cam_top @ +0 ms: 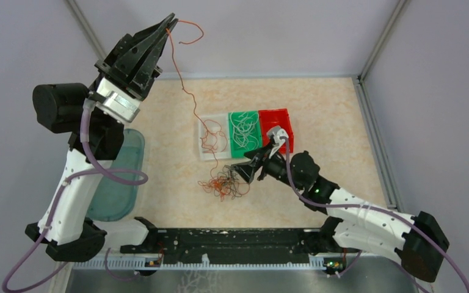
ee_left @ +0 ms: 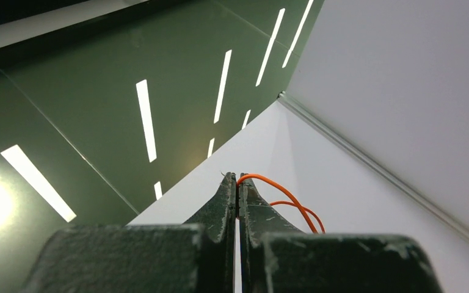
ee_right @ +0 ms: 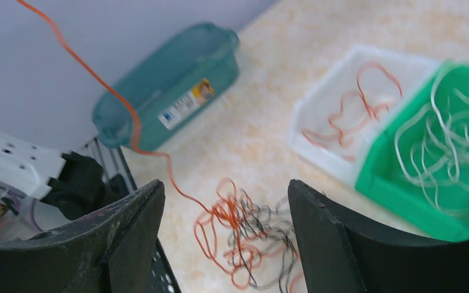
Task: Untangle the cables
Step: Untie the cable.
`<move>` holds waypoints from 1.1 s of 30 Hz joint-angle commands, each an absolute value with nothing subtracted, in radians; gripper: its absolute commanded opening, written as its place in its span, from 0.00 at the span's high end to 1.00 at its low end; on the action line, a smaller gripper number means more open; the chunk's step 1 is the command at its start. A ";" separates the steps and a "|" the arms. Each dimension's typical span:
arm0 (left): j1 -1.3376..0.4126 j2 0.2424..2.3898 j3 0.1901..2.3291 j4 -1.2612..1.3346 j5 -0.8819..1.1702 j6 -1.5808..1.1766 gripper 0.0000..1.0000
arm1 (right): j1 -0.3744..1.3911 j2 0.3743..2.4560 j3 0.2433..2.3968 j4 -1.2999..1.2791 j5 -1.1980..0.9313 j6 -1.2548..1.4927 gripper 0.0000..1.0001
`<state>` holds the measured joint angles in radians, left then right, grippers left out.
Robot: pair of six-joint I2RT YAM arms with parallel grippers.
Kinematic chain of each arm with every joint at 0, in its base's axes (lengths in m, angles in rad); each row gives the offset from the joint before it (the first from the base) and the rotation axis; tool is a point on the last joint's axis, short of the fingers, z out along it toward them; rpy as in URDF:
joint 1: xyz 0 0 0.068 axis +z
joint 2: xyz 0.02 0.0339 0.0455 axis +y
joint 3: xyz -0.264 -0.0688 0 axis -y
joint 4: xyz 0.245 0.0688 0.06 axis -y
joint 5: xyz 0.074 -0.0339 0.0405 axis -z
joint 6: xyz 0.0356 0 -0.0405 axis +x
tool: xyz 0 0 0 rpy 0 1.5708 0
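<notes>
Partway: thin curly orange wire (cam_top: 186, 91) pinched tight in L gripper (cam_top: 170, 21), held high; R gripper (cam_top: 242, 173) spread over orange-black tangled pile (cam_top: 223, 183). Some sorted into clear plastic bin (cam_top: 200, 137) & green plastic bin (cam_top: 245, 113); most remaining.

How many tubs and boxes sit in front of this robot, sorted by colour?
White bin: 1
Green bin: 1
Red bin: 1
Teal box: 1
Total: 4

lying as tangled heap of orange and black cables (cam_top: 223, 183) beside bins | trailing one orange strand (ee_right: 98, 79) steeply upward (wavy, not straight) | resting loose in clear bin (cam_top: 203, 155), green bin (cam_top: 242, 152)
</notes>
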<state>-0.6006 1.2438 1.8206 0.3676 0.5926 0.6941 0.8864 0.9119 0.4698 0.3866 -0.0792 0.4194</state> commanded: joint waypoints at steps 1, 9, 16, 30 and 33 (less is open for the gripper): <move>-0.607 1.220 1.786 0.350 0.608 0.698 1.00 | 0.895 0.927 0.581 0.471 -0.246 0.303 0.25; -0.607 1.213 1.777 0.317 0.603 0.708 1.00 | 0.894 1.122 0.630 0.658 -0.498 0.308 0.33; -0.607 1.199 1.755 0.294 0.600 0.714 1.00 | 0.900 1.236 0.670 0.703 -0.559 0.347 0.44; -0.604 1.125 1.581 -0.051 0.413 0.481 1.00 | 0.898 1.176 0.701 0.740 -0.374 0.347 1.00; -0.600 1.073 1.464 -0.144 0.424 0.411 1.00 | 0.897 1.101 0.670 0.751 -0.319 0.338 1.00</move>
